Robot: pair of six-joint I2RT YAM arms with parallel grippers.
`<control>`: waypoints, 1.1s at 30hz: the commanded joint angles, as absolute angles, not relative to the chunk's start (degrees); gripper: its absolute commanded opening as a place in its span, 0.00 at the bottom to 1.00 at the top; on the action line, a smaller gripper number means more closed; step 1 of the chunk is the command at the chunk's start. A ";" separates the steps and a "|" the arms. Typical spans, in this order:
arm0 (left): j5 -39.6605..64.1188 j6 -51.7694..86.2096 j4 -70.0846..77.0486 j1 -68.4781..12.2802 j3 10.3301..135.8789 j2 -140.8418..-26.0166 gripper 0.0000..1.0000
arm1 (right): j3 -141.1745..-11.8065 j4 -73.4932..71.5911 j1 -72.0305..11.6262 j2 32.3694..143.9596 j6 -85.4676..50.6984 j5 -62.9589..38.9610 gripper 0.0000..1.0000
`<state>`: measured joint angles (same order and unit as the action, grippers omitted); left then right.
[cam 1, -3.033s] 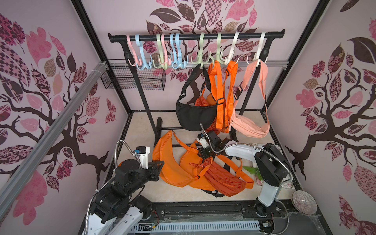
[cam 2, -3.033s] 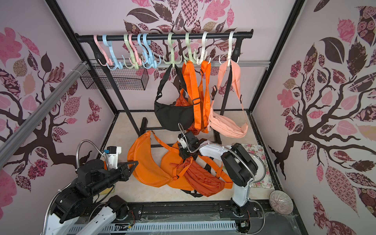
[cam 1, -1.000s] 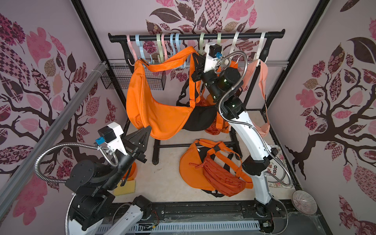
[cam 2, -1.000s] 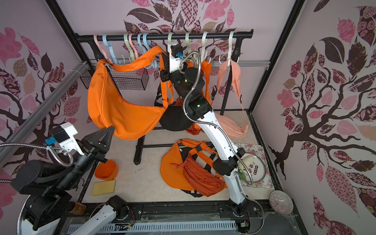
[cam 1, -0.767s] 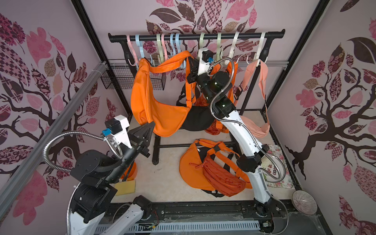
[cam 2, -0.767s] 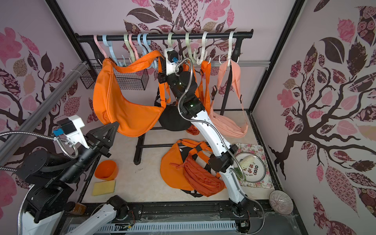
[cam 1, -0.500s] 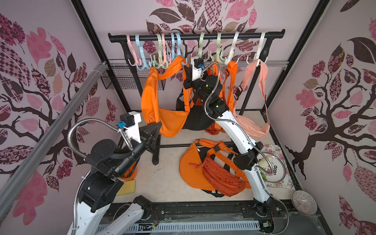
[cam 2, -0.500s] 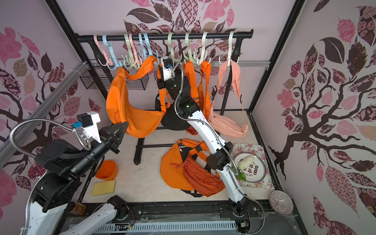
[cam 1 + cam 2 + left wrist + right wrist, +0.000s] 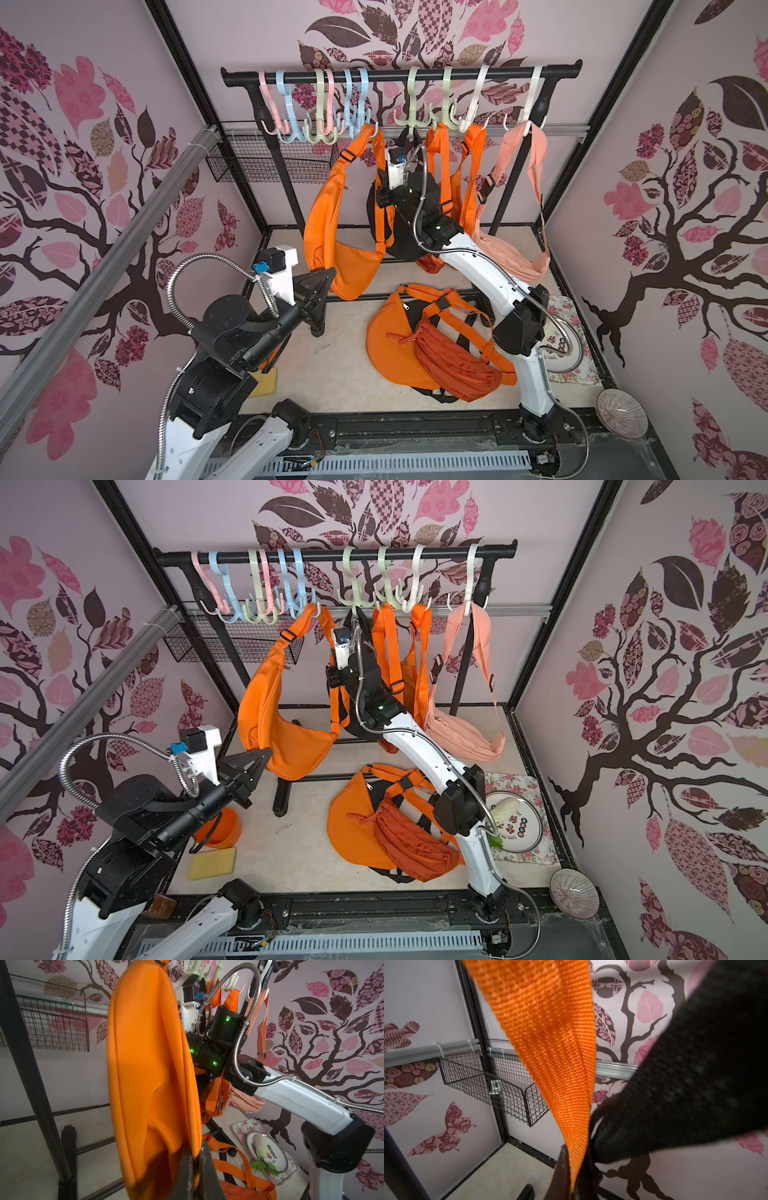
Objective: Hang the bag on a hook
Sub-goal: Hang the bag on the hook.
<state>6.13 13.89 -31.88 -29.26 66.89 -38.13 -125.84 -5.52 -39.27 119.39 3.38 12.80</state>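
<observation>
Right fingers [image 9: 563, 1174] clamp strap [image 9: 550, 1053] of orange bag [image 9: 345, 257], looped on blue hook [image 9: 363, 99]; left fingers [image 9: 188, 1174] closed, touching bag

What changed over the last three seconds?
The orange bag rose from the floor to the rack; its strap now sits at a blue hook. The right gripper is shut on the strap, the left gripper on the bag's lower edge. The other hung bags and the pile below stayed put.
</observation>
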 commanded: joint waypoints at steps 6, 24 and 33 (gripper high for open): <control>9.65 17.33 -30.22 -29.79 59.77 -39.99 0.00 | -114.57 -11.17 -37.64 104.98 0.91 16.51 0.00; 6.88 19.09 -22.58 -36.99 58.65 -49.72 0.00 | -94.40 -14.03 -33.40 87.98 3.05 24.09 0.03; 1.76 23.37 -22.04 -36.95 53.43 -44.51 0.55 | -87.76 -7.22 -33.43 79.67 1.69 18.55 0.82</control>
<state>3.66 21.61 -23.00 -36.80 56.25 -46.17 -89.91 -9.15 -33.65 84.90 2.50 19.51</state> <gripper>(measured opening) 0.543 0.814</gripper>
